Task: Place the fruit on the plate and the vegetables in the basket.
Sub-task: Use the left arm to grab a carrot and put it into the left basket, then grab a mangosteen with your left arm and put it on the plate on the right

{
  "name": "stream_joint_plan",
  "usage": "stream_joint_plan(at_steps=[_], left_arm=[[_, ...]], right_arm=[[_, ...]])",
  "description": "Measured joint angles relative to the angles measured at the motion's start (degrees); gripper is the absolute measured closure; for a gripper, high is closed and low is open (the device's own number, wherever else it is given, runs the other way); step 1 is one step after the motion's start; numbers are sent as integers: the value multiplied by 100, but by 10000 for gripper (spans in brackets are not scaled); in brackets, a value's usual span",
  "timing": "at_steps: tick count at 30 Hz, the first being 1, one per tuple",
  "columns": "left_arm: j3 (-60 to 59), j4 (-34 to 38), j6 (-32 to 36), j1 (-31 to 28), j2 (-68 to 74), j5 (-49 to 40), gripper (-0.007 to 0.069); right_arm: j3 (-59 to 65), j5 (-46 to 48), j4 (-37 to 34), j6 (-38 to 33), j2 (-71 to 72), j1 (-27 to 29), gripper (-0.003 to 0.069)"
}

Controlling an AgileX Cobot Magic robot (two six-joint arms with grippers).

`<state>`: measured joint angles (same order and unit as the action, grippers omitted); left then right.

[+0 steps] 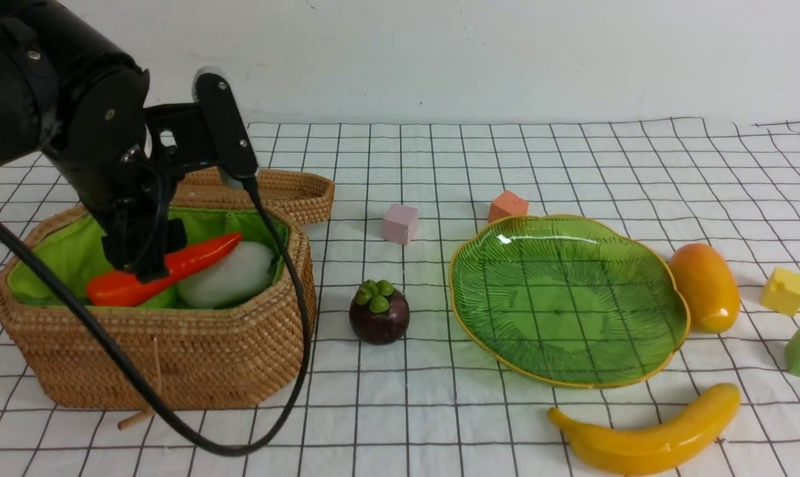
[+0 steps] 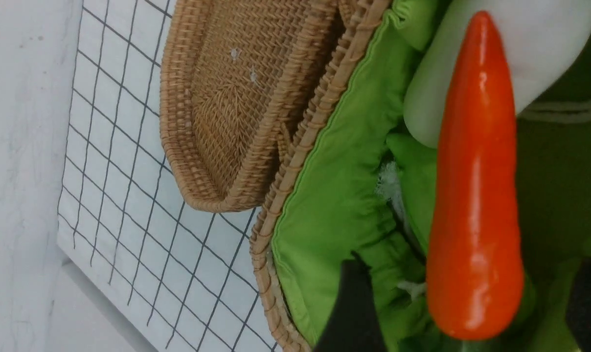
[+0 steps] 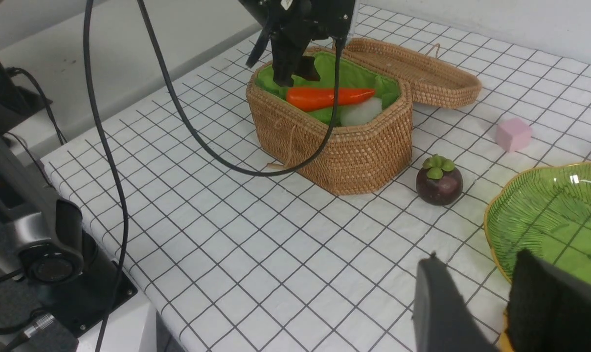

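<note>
1. Nearest the robot, the banana (image 1: 645, 440) was seen lying on the checked cloth (image 1: 440, 411), just short of the plate (image 1: 565, 311) and not on it.
2. The right gripper (image 3: 479, 264) was caught high above the table, its fingers parted and nothing between them.
3. The plate was found bare. The mango (image 1: 704, 286) was left just beside its right rim, and the mangosteen (image 1: 379, 311) stood between plate and basket (image 1: 175, 358).
4. In the basket, the carrot (image 1: 165, 268) was laid across the radish (image 1: 228, 275). The cabbage could not be picked out with certainty against the green lining.
5. The left gripper (image 1: 138, 262) was held down inside the basket, jaws spread either side of the carrot's thick end with a gap on each side. No grip was held.
6. The carrot's drop-off was judged the step in hand. Next, a straight lift clear of the basket would be called for, without the carrot being dragged. Then the fruit, none yet placed, would be taken up.
7. Farthest back, the lid (image 1: 287, 189) was seen behind the basket.
</note>
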<state>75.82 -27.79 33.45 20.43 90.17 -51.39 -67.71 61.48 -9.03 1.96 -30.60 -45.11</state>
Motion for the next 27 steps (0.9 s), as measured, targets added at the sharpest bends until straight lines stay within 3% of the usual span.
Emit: stream_joint_plan(at_steps=[3,6,7,10,11,12,13,14,16,20,23,27], left_arm=[[0,157,-112,0,0,-6,43],[0,668,-499,0,-13,103,89],[0,1305,-755,27,-33,220,166],[0,2110,-902,235,-57,269,331],[0,2166,-908,285,-65,269,345],[0,2682,-936,572,-81,280,476],[0,2682,-936,609,-81,280,476],[41,2909,-968,835,-75,272,548],[252,3009,-1151,1195,18,146,609],[1208,2917,-1675,1505,614,-544,627],[2306,2779,-1937,1510,1475,-1627,622],[3096,2528,-2001,1505,2160,-1853,617]], right_arm=[[5,5,0,0,0,0,422],[5,5,13,0,0,0,422],[5,24,53,6,0,0,422],[5,142,238,176,0,0,422],[5,169,274,216,0,0,422],[5,326,449,429,0,0,422],[5,326,469,454,0,0,422],[5,450,601,569,0,0,422],[5,586,722,658,0,0,422],[5,676,780,687,0,0,422],[5,704,780,692,0,0,422],[5,803,780,692,0,0,422]])
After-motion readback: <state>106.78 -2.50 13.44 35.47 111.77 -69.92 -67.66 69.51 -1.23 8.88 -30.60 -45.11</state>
